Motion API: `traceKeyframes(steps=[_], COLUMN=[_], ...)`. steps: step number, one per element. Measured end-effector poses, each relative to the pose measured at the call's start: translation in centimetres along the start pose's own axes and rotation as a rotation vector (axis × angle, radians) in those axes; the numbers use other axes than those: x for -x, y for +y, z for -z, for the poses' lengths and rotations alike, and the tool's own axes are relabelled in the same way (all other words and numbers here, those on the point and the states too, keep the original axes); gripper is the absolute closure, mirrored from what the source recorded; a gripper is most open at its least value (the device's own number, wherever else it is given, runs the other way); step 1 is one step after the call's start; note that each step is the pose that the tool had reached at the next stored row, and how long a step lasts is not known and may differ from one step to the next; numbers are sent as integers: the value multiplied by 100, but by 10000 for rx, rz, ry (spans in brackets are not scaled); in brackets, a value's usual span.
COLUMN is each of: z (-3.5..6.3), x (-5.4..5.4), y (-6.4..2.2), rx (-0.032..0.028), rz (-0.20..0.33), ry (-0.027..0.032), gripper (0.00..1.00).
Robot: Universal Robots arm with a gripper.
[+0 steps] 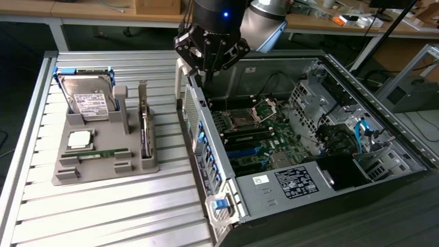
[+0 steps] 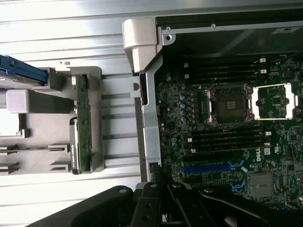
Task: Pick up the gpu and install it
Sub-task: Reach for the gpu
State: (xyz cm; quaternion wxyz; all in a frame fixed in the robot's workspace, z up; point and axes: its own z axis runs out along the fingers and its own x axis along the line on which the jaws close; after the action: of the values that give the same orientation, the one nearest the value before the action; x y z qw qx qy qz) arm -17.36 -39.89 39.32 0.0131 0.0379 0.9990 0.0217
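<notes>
The gpu [image 1: 144,122] is a thin dark card with a silvery bracket edge. It stands on its edge in a slot of the grey holder tray [image 1: 103,172], at the exterior view's left of the open computer case [image 1: 384,134]. In the wrist view the gpu [image 2: 83,124] appears as a narrow green-edged strip in the tray. My gripper [image 1: 209,69] hangs above the case's rear wall, apart from the gpu. It is shut with nothing held, and its dark fingers [image 2: 152,196] meet over the case edge.
The tray also holds a hard drive [image 1: 89,98], a silver processor [image 1: 80,138] and a green memory stick [image 1: 96,153]. Inside the case lies the motherboard [image 1: 254,139] with a blue card slot [image 2: 208,168]. The slatted metal table [image 1: 103,216] spreads around the tray.
</notes>
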Motion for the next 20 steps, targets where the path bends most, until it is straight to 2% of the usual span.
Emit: traceKeyframes(steps=[20], z=[4], x=[-150], y=[-11], rx=[0], rz=[0], ry=[0], gripper=[89])
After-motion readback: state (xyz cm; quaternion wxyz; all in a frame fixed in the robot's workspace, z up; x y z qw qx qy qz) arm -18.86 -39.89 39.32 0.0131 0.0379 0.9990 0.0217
